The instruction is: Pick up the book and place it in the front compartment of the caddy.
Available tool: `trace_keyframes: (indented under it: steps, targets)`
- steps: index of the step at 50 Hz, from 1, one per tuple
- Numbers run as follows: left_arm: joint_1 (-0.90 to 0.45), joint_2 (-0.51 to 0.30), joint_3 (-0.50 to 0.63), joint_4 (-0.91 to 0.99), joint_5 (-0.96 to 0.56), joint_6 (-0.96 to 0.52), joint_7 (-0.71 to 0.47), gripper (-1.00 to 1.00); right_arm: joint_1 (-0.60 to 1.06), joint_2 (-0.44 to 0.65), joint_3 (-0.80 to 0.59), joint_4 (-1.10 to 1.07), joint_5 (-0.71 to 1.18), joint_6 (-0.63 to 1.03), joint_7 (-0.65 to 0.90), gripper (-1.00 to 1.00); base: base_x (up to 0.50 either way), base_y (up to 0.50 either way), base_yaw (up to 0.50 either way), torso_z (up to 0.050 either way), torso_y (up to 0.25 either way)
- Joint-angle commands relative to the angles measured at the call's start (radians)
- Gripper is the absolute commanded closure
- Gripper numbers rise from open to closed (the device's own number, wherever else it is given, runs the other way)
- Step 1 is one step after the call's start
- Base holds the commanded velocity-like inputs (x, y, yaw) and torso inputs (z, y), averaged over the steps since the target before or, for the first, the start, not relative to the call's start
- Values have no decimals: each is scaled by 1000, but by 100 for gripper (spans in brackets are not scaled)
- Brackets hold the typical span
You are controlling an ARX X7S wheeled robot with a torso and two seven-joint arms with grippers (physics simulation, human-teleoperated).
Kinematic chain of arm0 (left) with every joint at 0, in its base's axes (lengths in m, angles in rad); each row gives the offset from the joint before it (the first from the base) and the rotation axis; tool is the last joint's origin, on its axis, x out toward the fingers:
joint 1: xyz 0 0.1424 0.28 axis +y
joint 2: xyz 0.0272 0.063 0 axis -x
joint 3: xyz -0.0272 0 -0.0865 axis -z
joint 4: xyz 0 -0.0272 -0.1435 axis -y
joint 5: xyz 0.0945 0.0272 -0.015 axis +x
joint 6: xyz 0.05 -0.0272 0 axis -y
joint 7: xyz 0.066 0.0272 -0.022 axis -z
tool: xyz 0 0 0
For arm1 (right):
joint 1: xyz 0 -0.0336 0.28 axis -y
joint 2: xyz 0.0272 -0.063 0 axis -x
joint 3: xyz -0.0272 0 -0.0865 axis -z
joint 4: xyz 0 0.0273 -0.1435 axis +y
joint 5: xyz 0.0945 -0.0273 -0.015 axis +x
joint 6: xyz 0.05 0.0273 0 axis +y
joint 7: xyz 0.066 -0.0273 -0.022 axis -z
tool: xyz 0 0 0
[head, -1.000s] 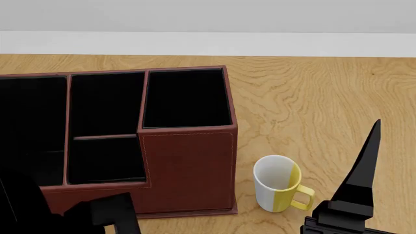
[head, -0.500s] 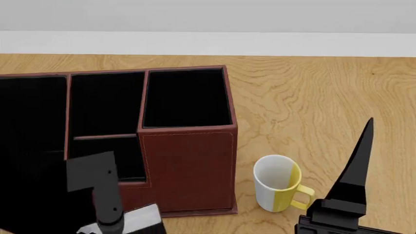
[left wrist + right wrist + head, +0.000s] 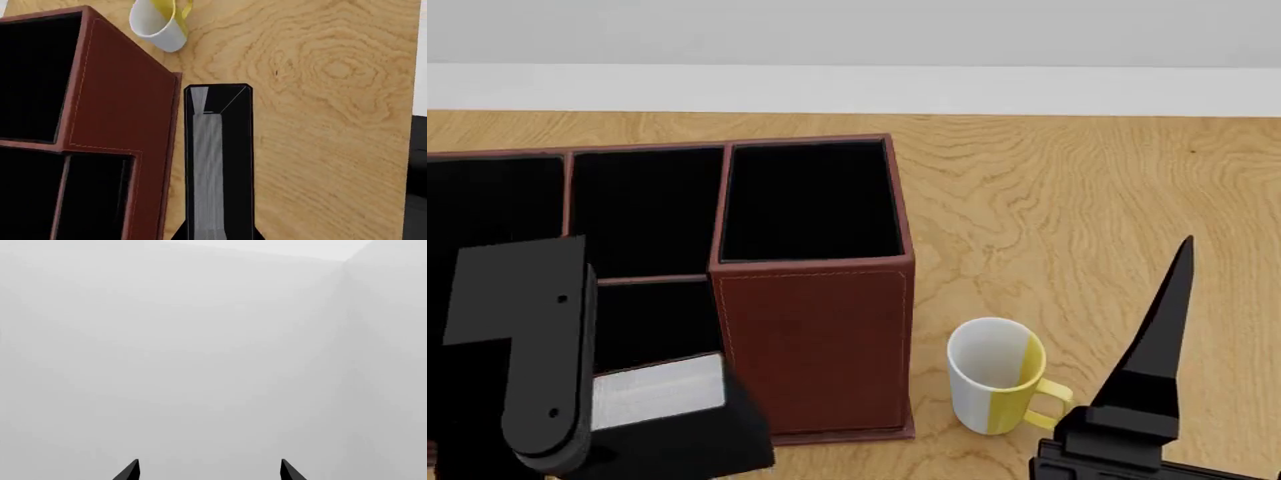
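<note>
left claw point(image 3: 654, 440) pinching the book point(image 3: 219, 160), white page edges showing, held above the tabletop point(image 3: 1068, 200) just beside the caddy point(image 3: 814, 340) at its near side, next to the front compartment point(image 3: 647, 320); mug point(image 3: 994, 375) near the caddy; right claw point(image 3: 208, 471) spread, tips facing a blank wall

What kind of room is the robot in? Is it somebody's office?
Probably a desk or tabletop, and a computer-made one. A wooden table holds a red leather-look caddy and a white and yellow mug, with a plain pale wall behind. No more of the room shows.
</note>
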Motion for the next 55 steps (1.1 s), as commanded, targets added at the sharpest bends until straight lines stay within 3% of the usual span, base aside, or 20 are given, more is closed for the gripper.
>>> trace_keyframes:
  steps: [1, 19, 31, 38, 55]
  targets:
    - [-154, -53, 21, 37, 107, 85, 100, 100, -33, 20, 18, -6, -4, -35, 7, -100, 0, 0, 0, 0, 0]
    - [-381, -20, 117, -90, 260, 147, 308, 100, -37, 28, 11, -1, -7, -57, 3, -100, 0, 0, 0, 0, 1]
    - [-409, -4, 141, -148, 342, 223, 324, 100, -65, 53, 31, -13, -8, -82, 24, -100, 0, 0, 0, 0, 1]
    - [-444, 3, 241, -208, 464, 300, 372, 100, -113, 70, 51, -8, -19, -119, 28, -100, 0, 0, 0, 0, 1]
    - [-422, 95, 280, -492, 598, 475, 365, 100, 28, 11, -42, 9, -6, -27, 10, -100, 0, 0, 0, 0, 1]
